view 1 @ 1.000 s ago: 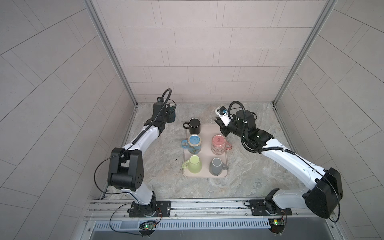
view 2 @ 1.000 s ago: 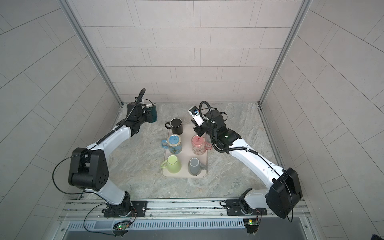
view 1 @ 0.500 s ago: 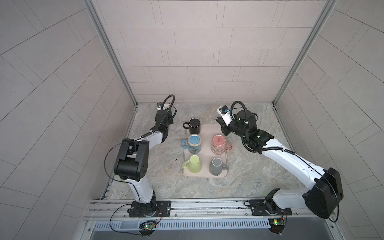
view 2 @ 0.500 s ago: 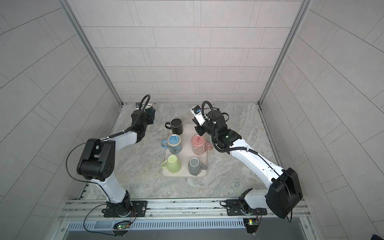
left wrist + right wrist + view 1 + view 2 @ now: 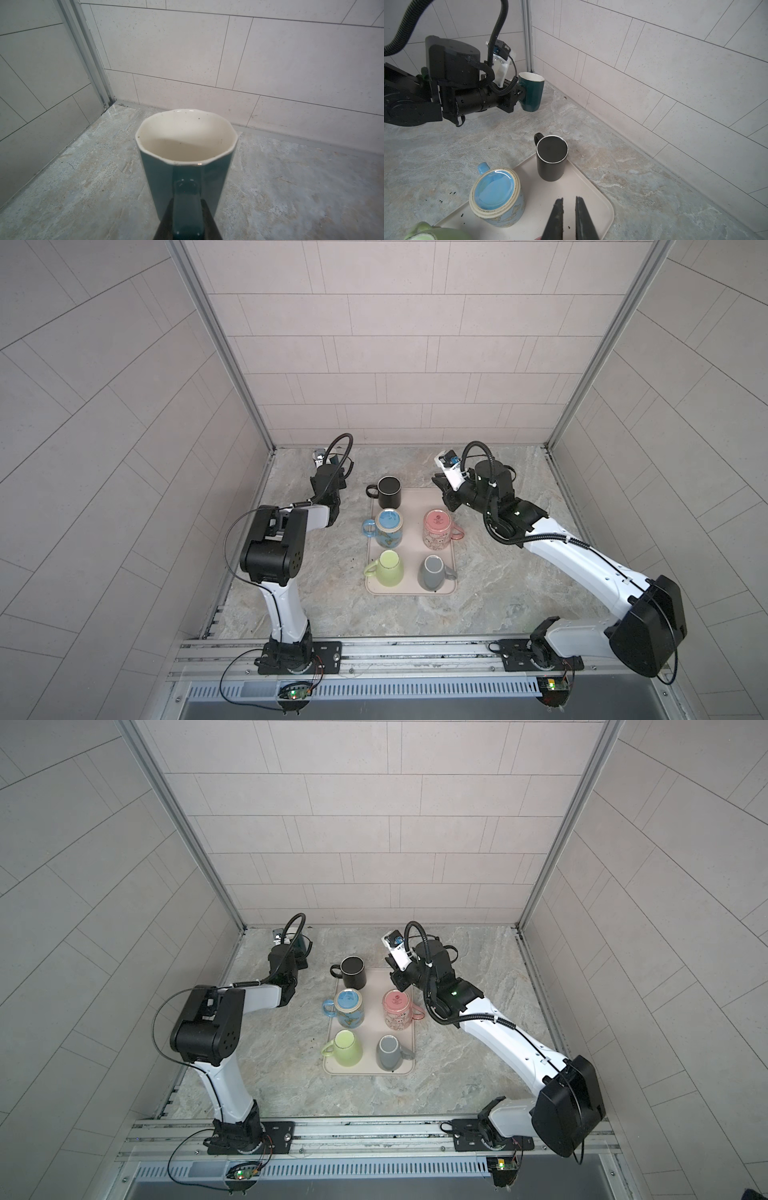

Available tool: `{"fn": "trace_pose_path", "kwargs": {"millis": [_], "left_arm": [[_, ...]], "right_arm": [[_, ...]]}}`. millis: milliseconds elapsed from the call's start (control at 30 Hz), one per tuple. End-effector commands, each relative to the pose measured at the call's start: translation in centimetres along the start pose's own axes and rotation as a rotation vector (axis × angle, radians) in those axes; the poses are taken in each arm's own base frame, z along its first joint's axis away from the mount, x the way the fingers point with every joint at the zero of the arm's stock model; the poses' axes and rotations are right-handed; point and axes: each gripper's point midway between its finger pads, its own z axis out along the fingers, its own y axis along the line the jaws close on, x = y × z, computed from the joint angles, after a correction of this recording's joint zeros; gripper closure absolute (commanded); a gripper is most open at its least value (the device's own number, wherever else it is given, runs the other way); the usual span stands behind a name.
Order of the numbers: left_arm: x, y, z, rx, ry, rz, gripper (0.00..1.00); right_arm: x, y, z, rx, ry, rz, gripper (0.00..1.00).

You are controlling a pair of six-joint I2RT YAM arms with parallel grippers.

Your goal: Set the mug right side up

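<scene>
Mug (image 5: 306, 944) half hidden in both top views, near back left corner of desk (image 5: 478, 969). Left wrist view: mouth up, jaws of left gripper (image 5: 186, 204) clamped on handle. Right wrist view: jaws of right gripper (image 5: 569, 201) almost together, empty. Seems turned already; leaves only setting down.

Two matching arms on my screen, white shells over black joints.
I see the left arm (image 5: 282, 605) and right arm (image 5: 573, 560) share white tubular links, boxy black joint housings and ribbed black cable hoses (image 5: 477, 443). A white camera bracket (image 5: 501, 68) sits at the left wrist, a green light (image 5: 454, 993) glows on the right forearm, and the right gripper (image 5: 569, 198) ends in dark tapered fingers (image 5: 556, 220).
</scene>
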Motion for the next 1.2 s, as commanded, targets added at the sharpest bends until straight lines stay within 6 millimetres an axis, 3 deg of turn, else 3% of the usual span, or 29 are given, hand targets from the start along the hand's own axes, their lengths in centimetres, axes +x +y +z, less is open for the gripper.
{"fn": "trace_pose_path", "kwargs": {"millis": [0, 533, 900, 1167], "left_arm": [[-5.5, 0.0, 0.1, -0.013, -0.198, -0.066, 1.0], [-3.6, 1.6, 2.4, -0.078, -0.259, -0.117, 1.0], [-2.7, 0.8, 3.6, -0.057, -0.259, -0.097, 1.0], [-1.8, 0.7, 3.3, -0.032, -0.249, -0.085, 0.83]], "right_arm": [[-0.8, -0.2, -0.6, 0.001, -0.028, 0.016, 0.87], [-0.9, -0.3, -0.7, 0.001, -0.019, 0.024, 0.88], [-0.6, -0.4, -0.4, 0.006, -0.009, 0.03, 0.88], [-0.4, -0.3, -0.1, 0.0, -0.007, 0.036, 0.88]]}}
